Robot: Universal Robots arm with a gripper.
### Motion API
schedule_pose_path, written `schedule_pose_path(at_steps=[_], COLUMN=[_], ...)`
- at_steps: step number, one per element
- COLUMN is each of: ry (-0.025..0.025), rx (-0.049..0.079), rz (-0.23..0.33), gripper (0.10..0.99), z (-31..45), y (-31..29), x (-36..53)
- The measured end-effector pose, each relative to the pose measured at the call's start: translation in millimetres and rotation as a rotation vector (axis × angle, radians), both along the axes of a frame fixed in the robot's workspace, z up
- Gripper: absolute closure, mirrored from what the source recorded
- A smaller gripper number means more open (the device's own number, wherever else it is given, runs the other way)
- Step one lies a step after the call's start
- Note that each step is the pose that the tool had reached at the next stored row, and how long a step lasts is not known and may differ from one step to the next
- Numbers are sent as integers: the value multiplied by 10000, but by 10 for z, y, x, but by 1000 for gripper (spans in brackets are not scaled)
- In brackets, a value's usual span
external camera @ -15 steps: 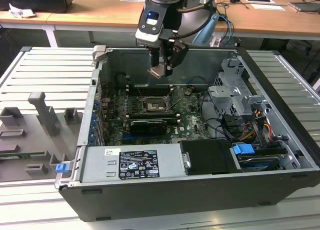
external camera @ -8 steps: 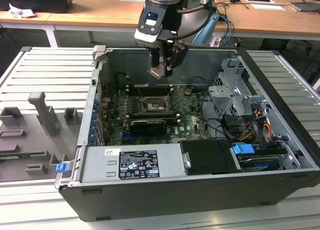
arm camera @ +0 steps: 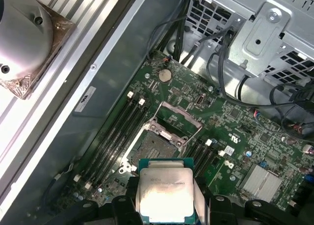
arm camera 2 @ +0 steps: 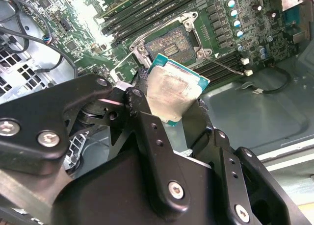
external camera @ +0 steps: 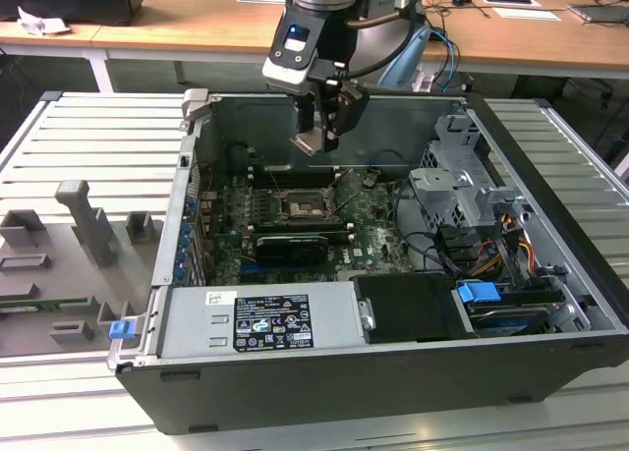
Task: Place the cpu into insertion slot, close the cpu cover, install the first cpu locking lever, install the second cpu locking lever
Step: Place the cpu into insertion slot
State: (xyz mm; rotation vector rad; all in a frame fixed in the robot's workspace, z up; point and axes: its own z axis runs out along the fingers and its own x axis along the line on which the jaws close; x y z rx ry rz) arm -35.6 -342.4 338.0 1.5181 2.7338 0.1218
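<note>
Here the gripper [external camera: 314,140] pinches the cpu [arm camera: 166,193] above the open insertion slot [arm camera: 153,147] — it should come down level, edges square to its rim, never forced.

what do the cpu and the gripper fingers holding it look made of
cpu: pale silver-grey metal lid, matte, dull sheen with smudges; green circuit-board edge around it. fingers: black, matte, screwed together; likely anodised metal, though hard plastic is possible.
</note>
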Motion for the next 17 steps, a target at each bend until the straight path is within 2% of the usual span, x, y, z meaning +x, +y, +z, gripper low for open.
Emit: schedule_pose_path(at_steps=[17], ry=[9], rx=[0], rz=[-370], gripper=[561], z=[-29], y=[0], x=[0])
